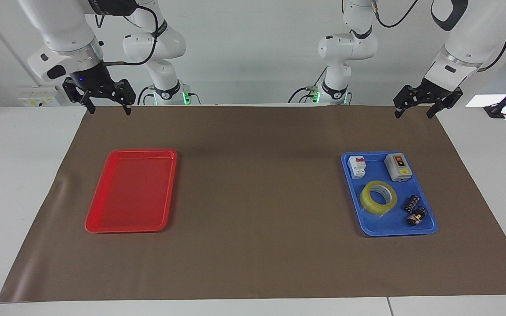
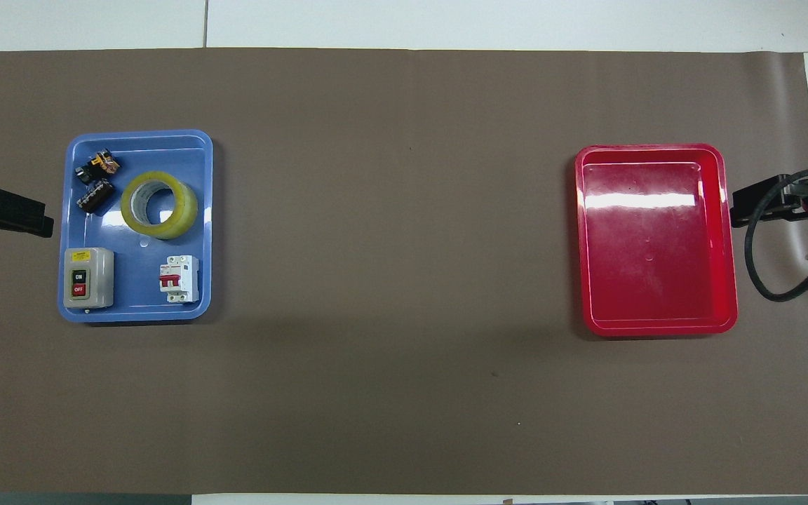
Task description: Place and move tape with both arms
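Observation:
The tape (image 1: 378, 197) is a translucent yellow roll with a white core. It lies flat in the blue tray (image 1: 382, 224) toward the left arm's end of the table, and also shows in the overhead view (image 2: 159, 205). My left gripper (image 1: 414, 115) is open and empty, raised over the brown mat's edge at the left arm's end, apart from the blue tray. My right gripper (image 1: 108, 109) is open and empty, raised over the mat's edge at the right arm's end. In the overhead view the left gripper (image 2: 25, 212) and right gripper (image 2: 755, 203) show at the view's sides.
The blue tray (image 2: 137, 287) also holds a grey switch box (image 2: 88, 278), a white breaker (image 2: 179, 278) and small black parts (image 2: 95, 181). A red tray (image 2: 656, 252) stands bare at the right arm's end. A brown mat (image 1: 257, 197) covers the table.

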Motion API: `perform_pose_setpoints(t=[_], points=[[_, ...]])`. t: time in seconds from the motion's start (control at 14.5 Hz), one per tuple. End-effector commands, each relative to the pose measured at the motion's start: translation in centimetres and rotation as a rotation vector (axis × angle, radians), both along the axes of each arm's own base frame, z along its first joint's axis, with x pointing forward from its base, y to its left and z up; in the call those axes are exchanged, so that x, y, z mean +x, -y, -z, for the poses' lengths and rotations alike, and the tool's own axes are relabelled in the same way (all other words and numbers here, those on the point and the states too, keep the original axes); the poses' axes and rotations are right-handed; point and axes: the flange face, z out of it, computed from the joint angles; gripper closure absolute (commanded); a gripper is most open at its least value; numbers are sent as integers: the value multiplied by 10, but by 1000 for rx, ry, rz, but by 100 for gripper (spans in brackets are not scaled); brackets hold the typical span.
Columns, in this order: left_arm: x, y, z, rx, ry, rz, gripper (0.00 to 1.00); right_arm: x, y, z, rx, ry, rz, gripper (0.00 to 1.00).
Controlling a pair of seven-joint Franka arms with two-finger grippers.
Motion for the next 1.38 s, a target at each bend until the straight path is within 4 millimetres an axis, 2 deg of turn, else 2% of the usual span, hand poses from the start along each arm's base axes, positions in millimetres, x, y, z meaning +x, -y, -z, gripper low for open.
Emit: perform_pose_setpoints(t=[0.0,0.96,1.31], points=[[-3,-3,1,-15,-4,10,0,0,2,-1,13,-4,-18,0],[-3,-3,1,-15,2,-5,0,0,2,-1,13,-4,-18,0],[-1,-3,11,-17,63,3,0,0,2,-1,13,-4,-19,0]])
